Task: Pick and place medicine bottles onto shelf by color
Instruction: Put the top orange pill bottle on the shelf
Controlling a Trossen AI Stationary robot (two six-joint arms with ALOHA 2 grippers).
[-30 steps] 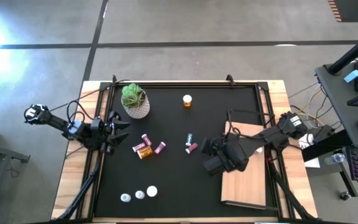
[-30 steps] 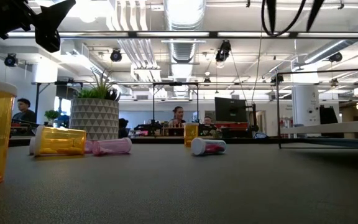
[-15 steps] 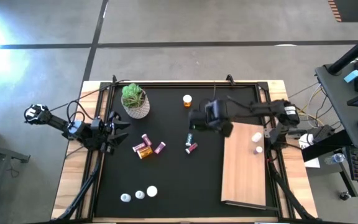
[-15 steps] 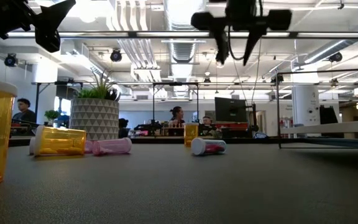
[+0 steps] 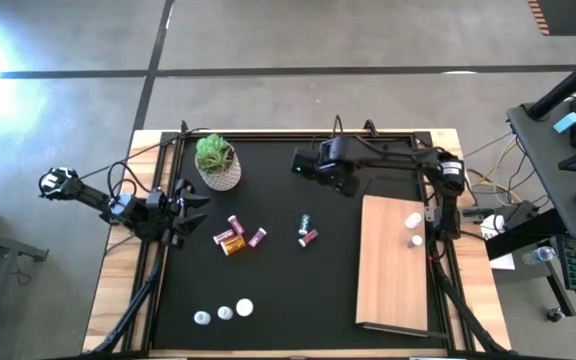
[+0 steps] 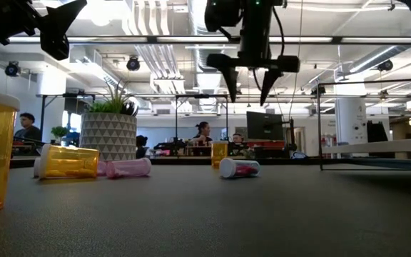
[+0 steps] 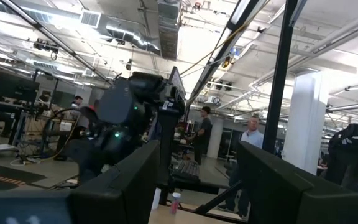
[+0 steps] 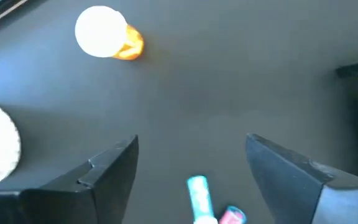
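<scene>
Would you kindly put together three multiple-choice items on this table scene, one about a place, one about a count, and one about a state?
1. Where is the right gripper?
A. Above the mat's far part, near the upright amber bottle
B. Over the shelf
C. Beside the three white caps at the near edge

2. How many bottles stand on the shelf?
A. None
B. Two
C. Five

3. How do the right gripper's fingers stand?
A. Shut on a pink bottle
B. Shut on nothing
C. Open, holding nothing

Answers: 1 A, the high view shows it at the far part of the mat. 2 B, two white-capped bottles stand near the shelf's far end. 3 C, its wrist view shows bare mat between spread fingers.
</scene>
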